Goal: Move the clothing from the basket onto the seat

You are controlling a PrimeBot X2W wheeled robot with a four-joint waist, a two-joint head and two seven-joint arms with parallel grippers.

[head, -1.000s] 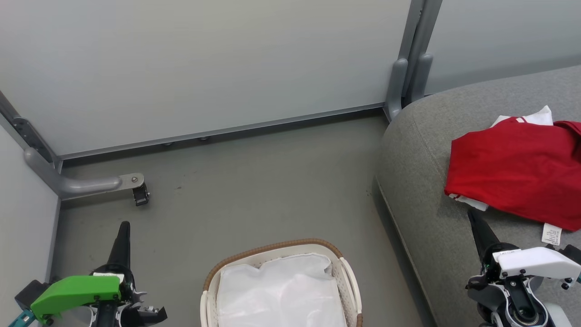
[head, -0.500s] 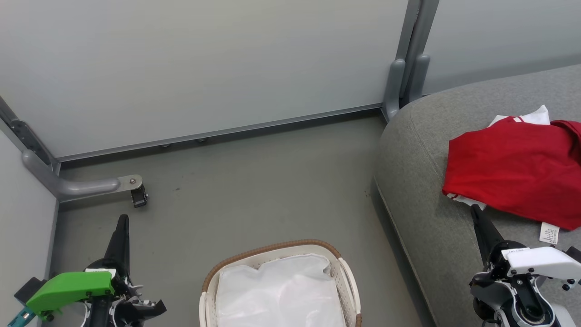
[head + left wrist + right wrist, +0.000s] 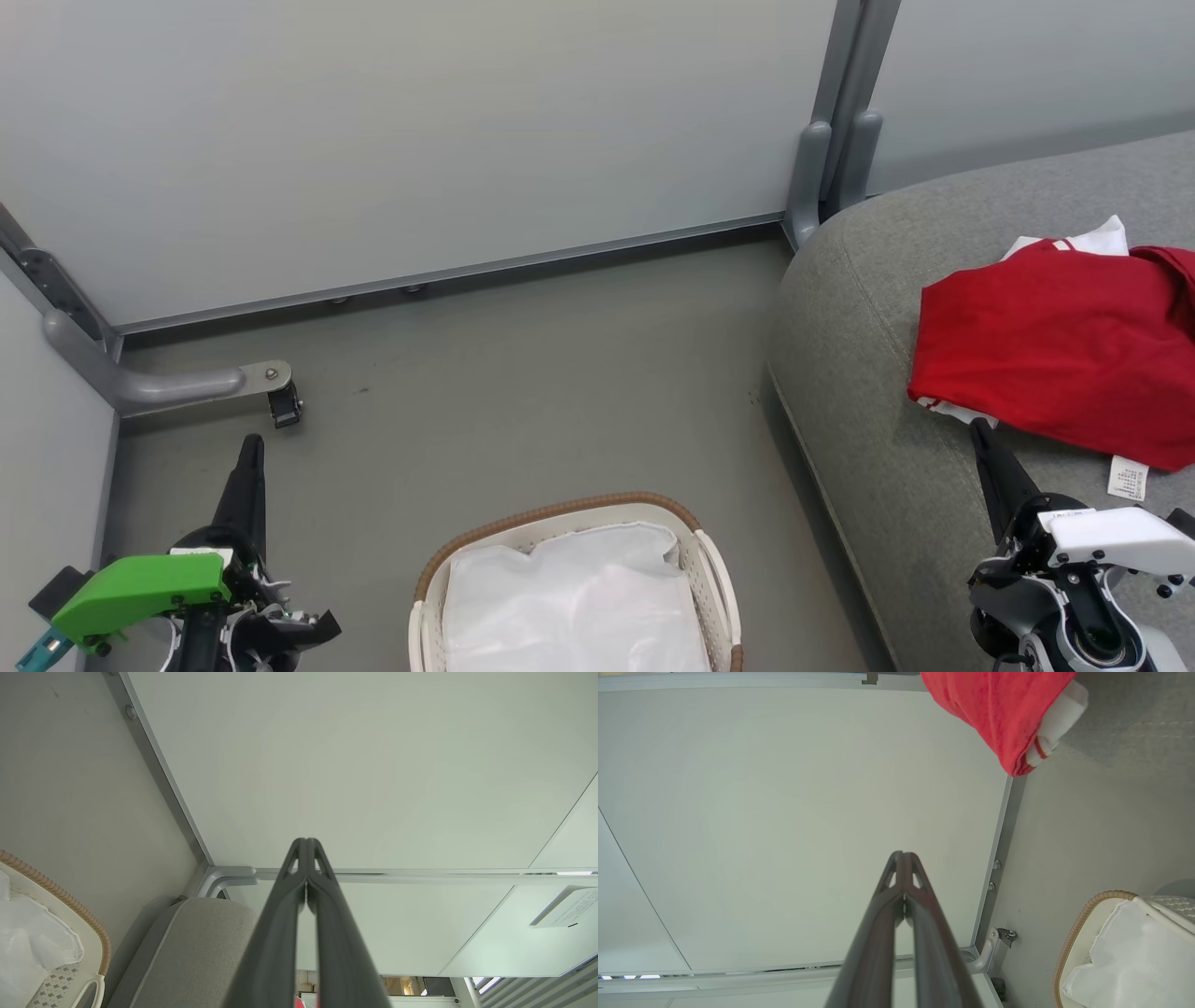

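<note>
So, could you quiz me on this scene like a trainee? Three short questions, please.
1. True or false: the red clothing lies on the grey seat.
2. What shows inside the basket? A) red shirts B) a white cloth C) shoes
3. Fill in: the left gripper and right gripper are both ____, holding nothing.
Key: 1 true; 2 B; 3 shut.

Bright even indoor light, soft faint shadows, sharp focus, wide-angle wrist distortion
</note>
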